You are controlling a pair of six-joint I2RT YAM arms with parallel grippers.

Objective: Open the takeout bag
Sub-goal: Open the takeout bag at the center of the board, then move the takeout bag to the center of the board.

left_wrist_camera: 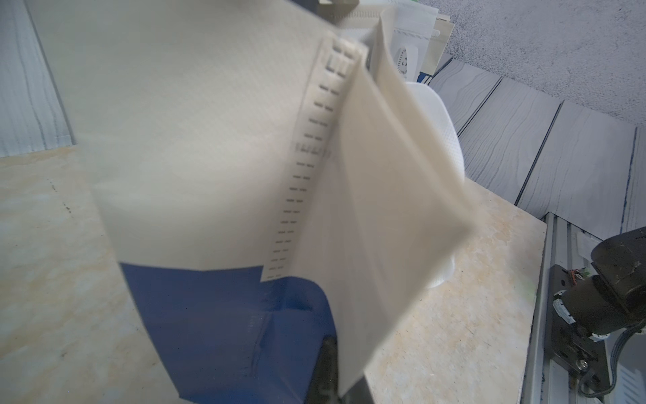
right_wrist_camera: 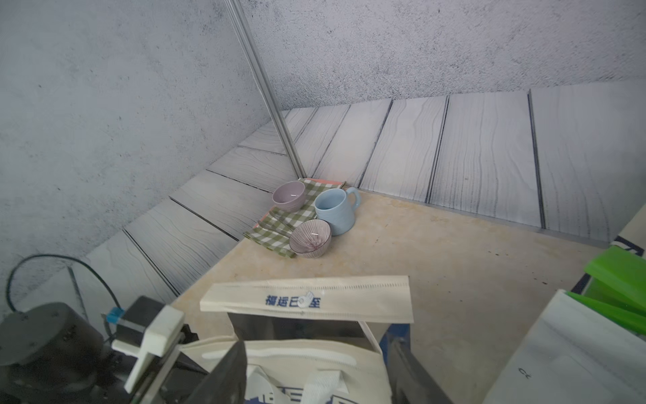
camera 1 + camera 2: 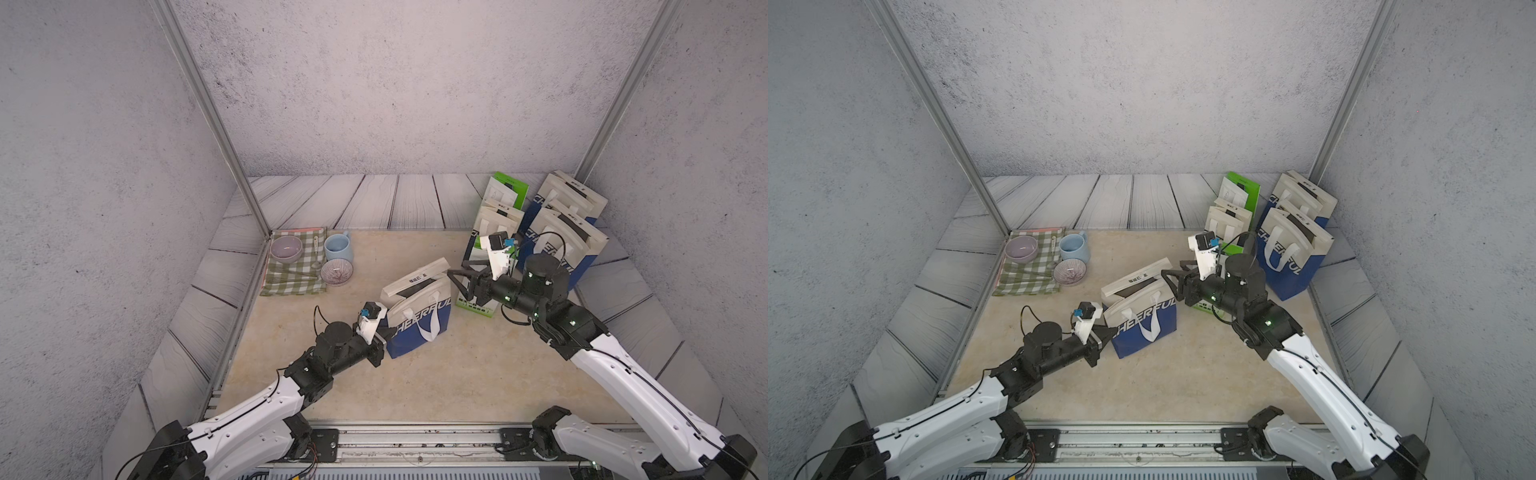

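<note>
We see the beige tabletop (image 3: 457, 386) with its widest bare stretch between the front rail (image 3: 415, 434) and the takeout bag (image 3: 419, 320), which stands upright near the middle. A cluster of spare bags (image 3: 559, 232) crowds the far right corner, its nearest one just beside our right arm. A green checked cloth (image 3: 291, 278) lies against the far left edge, carrying a lilac bowl (image 3: 286, 248), with a blue mug (image 3: 337, 247) and a striped bowl (image 3: 336, 272) at its border, well apart from the bag. The bag's top flap (image 2: 307, 300) stands lifted over a dark opening. Our left gripper (image 3: 388, 333) is clamped on the bag's left side edge; our right gripper (image 3: 458, 269) hovers at the flap's right end, fingers spread, holding nothing.
</note>
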